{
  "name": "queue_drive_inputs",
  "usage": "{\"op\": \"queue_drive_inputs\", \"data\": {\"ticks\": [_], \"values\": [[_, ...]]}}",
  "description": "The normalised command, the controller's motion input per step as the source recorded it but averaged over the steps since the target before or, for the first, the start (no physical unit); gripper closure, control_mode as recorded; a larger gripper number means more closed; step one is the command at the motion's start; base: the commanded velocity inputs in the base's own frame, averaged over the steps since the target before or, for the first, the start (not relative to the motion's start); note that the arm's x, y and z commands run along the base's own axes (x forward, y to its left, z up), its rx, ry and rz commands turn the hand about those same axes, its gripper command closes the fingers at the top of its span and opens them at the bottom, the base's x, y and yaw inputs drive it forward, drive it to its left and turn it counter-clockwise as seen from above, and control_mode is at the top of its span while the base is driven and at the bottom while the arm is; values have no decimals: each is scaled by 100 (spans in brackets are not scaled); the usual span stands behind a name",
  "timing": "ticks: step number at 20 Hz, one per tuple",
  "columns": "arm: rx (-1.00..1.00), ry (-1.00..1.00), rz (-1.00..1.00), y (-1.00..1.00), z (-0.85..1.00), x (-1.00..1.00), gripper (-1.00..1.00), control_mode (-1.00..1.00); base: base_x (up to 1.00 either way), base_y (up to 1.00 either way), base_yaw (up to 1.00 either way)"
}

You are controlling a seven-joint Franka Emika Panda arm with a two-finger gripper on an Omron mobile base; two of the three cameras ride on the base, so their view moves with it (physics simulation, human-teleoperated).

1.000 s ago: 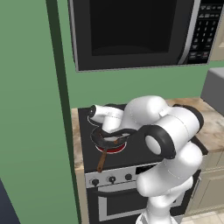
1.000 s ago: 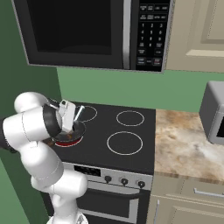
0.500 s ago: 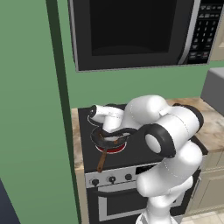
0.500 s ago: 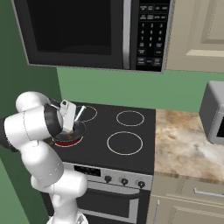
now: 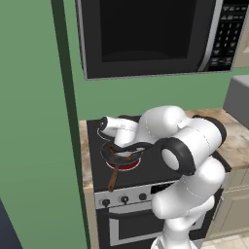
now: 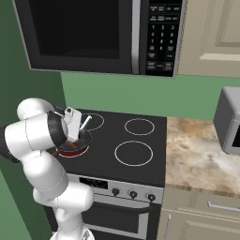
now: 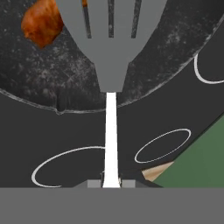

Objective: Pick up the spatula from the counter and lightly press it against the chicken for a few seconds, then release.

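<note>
The gripper [image 7: 111, 183] is closed tight on the spatula [image 7: 110, 65] handle. The flat end sticks out over the pan [image 7: 48, 78], maybe touching the chicken [image 7: 41, 24].

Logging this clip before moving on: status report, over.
Gripper shut on spatula handle. Blade over chicken in pan. Nothing in the way.

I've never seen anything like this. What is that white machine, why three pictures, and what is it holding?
The white machine is a robot arm in a computer-drawn kitchen. Two pictures come from cameras behind it, left and right, looking over the stove; the third rides on its hand. Its gripper is shut on a spatula, whose grey blade lies over a frying pan, its edge at a browned piece of chicken. A microwave hangs above.
</note>
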Motion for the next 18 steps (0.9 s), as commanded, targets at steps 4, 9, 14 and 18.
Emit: {"op": "queue_drive_inputs", "data": {"ticks": [4, 9, 14, 18], "values": [[0, 0, 0, 0, 0, 0, 100, -100, 0, 0, 0], [0, 0, 0, 0, -2, 0, 100, -100, 0, 0, 0], [0, 0, 0, 0, -8, 0, 100, -100, 0, 0, 0], [-1, 0, 0, 0, -13, 0, 100, -100, 0, 0, 0]]}}
